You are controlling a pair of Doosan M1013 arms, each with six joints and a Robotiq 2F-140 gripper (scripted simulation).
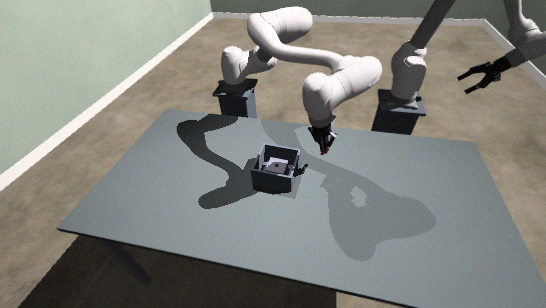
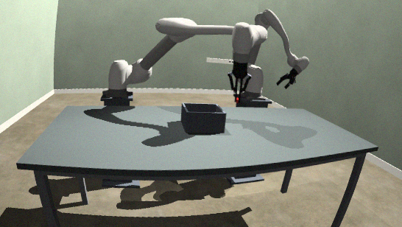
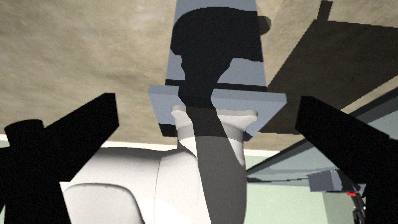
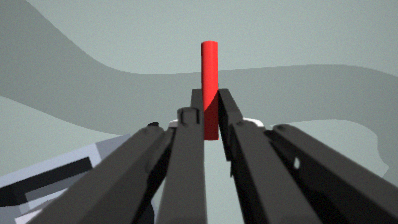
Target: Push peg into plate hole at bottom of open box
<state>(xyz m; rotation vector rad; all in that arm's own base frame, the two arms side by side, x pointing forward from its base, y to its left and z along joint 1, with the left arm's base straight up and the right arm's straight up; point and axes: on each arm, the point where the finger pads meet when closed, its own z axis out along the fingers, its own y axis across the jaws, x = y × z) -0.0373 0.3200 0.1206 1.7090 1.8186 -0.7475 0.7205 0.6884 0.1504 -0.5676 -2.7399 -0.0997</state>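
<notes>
Table: a grey-green rectangular top with a dark edge, on dark legs [image 1: 127, 262] [image 2: 353, 184]. The table [image 1: 150, 200] [image 2: 92, 155] [image 3: 382, 125] [image 4: 300, 30] carries one open box [image 1: 272, 181] [image 2: 206, 123] [image 3: 324, 181] [image 4: 55, 164], dark-walled and upright, its open side facing up. It rests on its base, away from the edges of the top. Two shadows fall across the surface: a darker one [image 1: 220, 197] [image 2: 166, 138] reaching the box, and a paler, broader one [image 1: 390, 215] [image 2: 291, 136]. A small black shape [image 1: 301, 170] shows just beside the box in the top view; its nature cannot be determined.
</notes>
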